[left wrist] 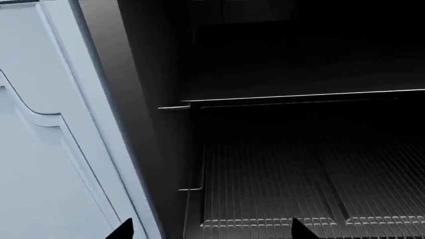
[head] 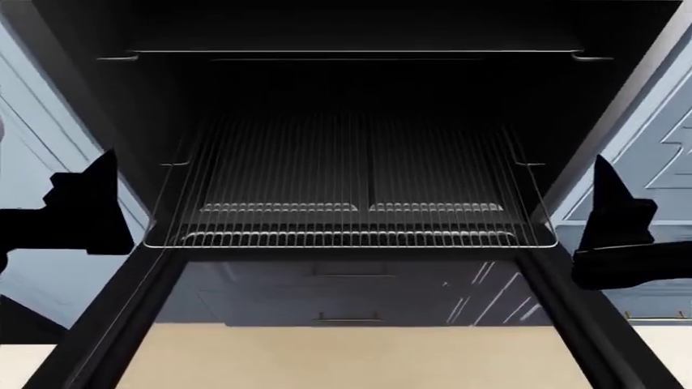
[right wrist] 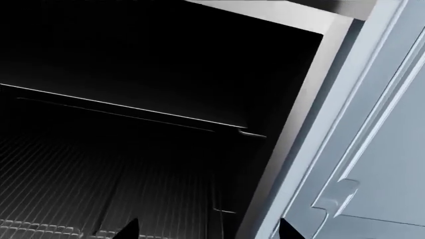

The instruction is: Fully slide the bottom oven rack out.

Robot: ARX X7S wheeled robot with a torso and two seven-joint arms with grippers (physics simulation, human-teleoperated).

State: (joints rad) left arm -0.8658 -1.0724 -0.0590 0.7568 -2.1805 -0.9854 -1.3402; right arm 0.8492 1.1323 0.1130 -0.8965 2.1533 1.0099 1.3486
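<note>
**Two end effectors flank the rack, neither gripping**

Oven [head: 97, 130] cavity open, door dropped. Bottom oven rack [head: 352, 182] sits on its side runners, front edge at the cavity mouth. Upper rack [head: 357, 53] a thin line. Left end effector [head: 87, 207] and right end effector [head: 617, 219] hang outside the corners, fingers apart, likely lining up for a pull.

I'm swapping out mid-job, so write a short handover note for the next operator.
Left gripper: open, empty, beside the oven frame's left side.
Right gripper: open, empty, at the frame's right side.
Bottom oven rack: front edge at the cavity mouth, over the dropped door; the upper rack is untouched.
Done: door open.
Left: grip the rack's front edge, pull fully out.
</note>
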